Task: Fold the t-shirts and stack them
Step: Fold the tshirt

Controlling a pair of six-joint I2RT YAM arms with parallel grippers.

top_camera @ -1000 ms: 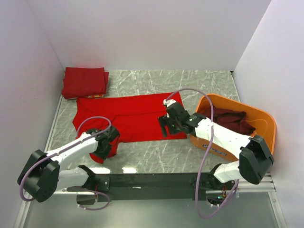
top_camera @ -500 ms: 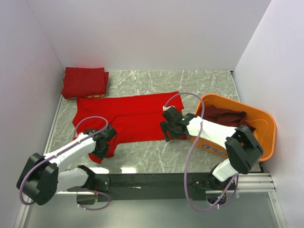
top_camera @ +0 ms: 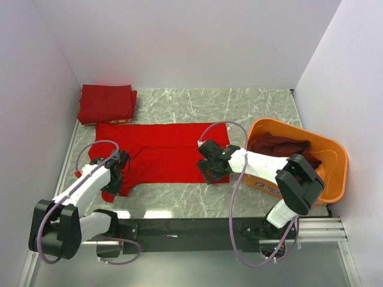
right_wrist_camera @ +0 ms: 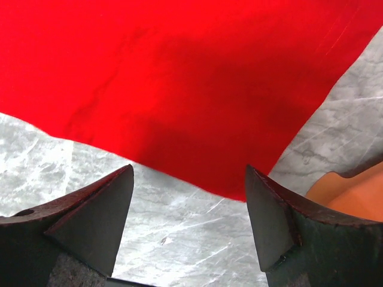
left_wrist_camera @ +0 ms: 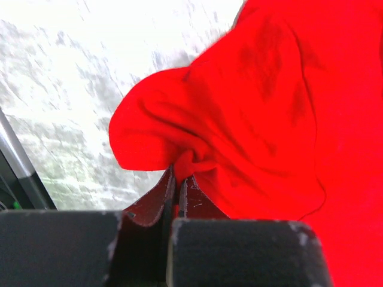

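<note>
The bright red t-shirt (top_camera: 164,149) lies spread flat on the worktop (top_camera: 179,200), limp and light, sure to sag unless I take it by the hem corners. My left tool (left_wrist_camera: 178,173) pinches a bunched fold of it; my right tool (right_wrist_camera: 190,173) hangs wide apart above the near hem, beside the orange tub (top_camera: 338,155).

The left arm (top_camera: 84,186) is being extended toward 1 o'clock, with the left gripper (left_wrist_camera: 178,181) being clamped on a shirt (left_wrist_camera: 251,107) fold. The right arm (top_camera: 263,164) is being stretched toward 9 o'clock, with the right gripper (right_wrist_camera: 188,176) being held agape.
</note>
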